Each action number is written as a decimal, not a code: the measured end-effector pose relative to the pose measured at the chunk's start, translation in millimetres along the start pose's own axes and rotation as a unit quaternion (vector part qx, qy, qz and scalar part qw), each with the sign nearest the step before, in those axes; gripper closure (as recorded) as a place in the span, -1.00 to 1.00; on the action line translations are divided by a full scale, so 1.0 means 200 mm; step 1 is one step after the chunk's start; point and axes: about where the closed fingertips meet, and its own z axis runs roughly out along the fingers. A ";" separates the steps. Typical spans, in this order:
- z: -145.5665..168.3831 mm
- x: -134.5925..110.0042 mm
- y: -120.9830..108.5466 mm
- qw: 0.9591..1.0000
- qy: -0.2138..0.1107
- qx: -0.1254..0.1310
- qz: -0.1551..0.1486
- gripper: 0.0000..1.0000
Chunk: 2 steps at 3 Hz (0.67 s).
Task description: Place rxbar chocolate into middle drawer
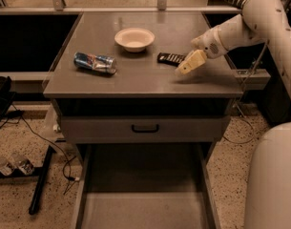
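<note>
On the bench (135,78), from the left: a drinks can (95,62) on its side, a pale bowl (134,38), then the snack bar (170,58) in its dark wrapper. The bar lies flat with its long axis running left to right across the top. The tool (192,62) hangs at the bar's right end, its tip pointing down and left towards it, carried by the white arm (240,27) that reaches in from the right. The bar lies to the tool's left, so close that we cannot tell whether the two touch; the tool is apart. We judge the bar not yet lifted. Under the bench top sits a shut drawer front (145,128) with a black handle, and below it the open drawer (145,209) stands pulled out towards us. We reckon the coming move calls for a grasp across the bar's short width, then a carry forward over the bench's front edge and down.
</note>
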 end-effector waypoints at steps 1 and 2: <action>0.05 0.01 0.00 1.000 0.009 -0.007 0.008 -1.00; 0.09 0.02 0.00 1.000 0.019 -0.013 0.011 -1.00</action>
